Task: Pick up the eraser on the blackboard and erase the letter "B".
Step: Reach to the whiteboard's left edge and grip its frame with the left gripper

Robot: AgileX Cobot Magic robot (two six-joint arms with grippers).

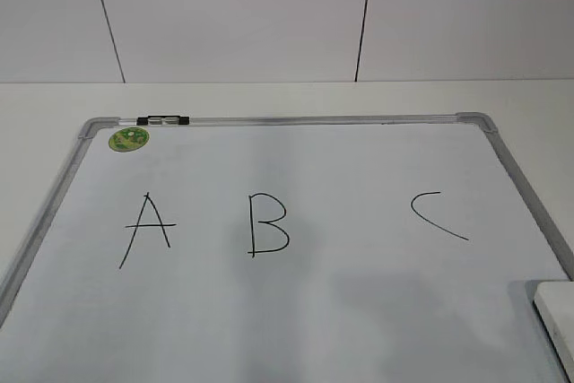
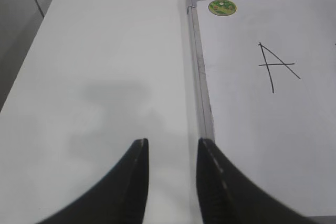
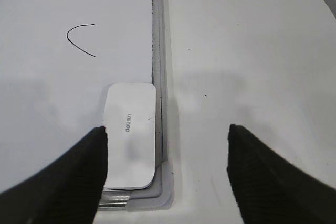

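Observation:
The blackboard (image 1: 314,329) is a white board with a grey frame, lying flat. The black letter "B" (image 1: 267,223) sits in its middle, between the "A" (image 1: 146,229) and the "C" curve (image 1: 437,213). The white eraser (image 3: 129,135) lies in the board's near right corner, against the frame; its edge also shows in the exterior view (image 1: 558,311). My right gripper (image 3: 167,132) is open above the eraser and the board's corner, not touching them. My left gripper (image 2: 172,148) is open and empty over the board's left frame edge (image 2: 202,93). Neither gripper shows in the exterior view.
A round green sticker (image 1: 129,139) and a black-and-silver clip (image 1: 162,120) sit at the board's far left corner. White table (image 2: 105,66) lies left of the board and also right of it (image 3: 247,51). A white panelled wall (image 1: 269,15) stands behind.

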